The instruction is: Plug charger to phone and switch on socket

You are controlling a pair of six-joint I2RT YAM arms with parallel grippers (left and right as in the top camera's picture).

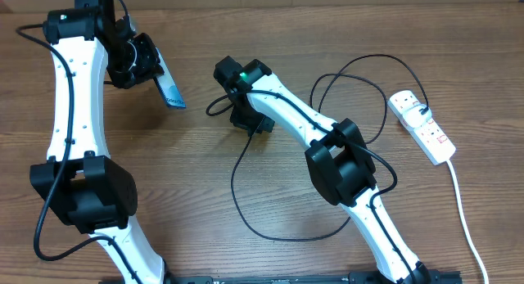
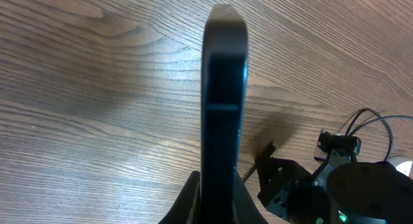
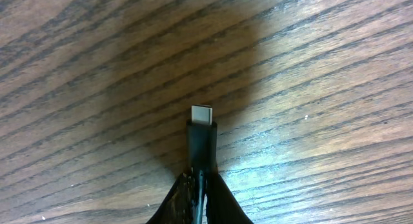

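My left gripper (image 1: 146,65) is shut on the phone (image 1: 168,86) and holds it tilted above the table at the upper left; the left wrist view shows the phone edge-on (image 2: 224,88) between the fingers (image 2: 219,195). My right gripper (image 1: 246,120) is shut on the charger plug (image 3: 201,130), whose metal tip points away from the fingers (image 3: 201,185) above the wood. The thin black charger cable (image 1: 246,210) loops over the table to the white socket strip (image 1: 422,124) at the right. The plug is apart from the phone, to its right.
The socket's thick white cord (image 1: 463,210) runs down the right side toward the front edge. The right arm (image 1: 344,165) crosses the middle of the table. The left arm (image 1: 78,153) stands along the left side.
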